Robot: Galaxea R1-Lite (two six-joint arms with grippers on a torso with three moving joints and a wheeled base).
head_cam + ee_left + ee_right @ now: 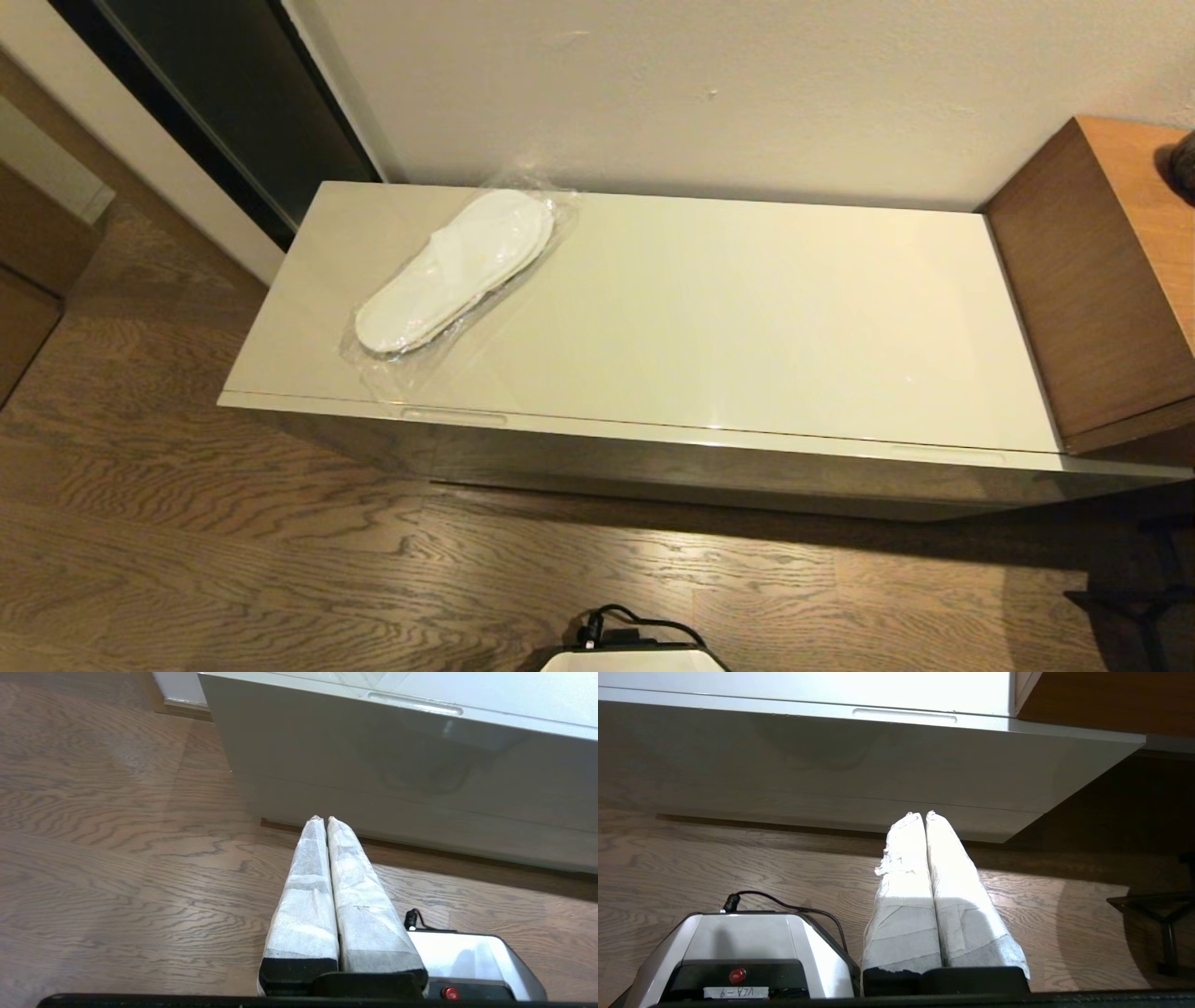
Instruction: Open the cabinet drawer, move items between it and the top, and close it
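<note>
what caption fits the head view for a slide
Bagged slippers lie on the left part of the top, the cabinet drawer shut below; neither arm appears in the head view.

The left arm's end effector, two long tapering fingers wrapped in white cloth tape on a black base, hangs low in front of the robot with its fingers pressed together along their full length, holding nothing. The right arm's end effector, built the same way with white taped fingers, is likewise held low, fingers closed tip to tip and empty. Neither arm appears in the head view.
</note>
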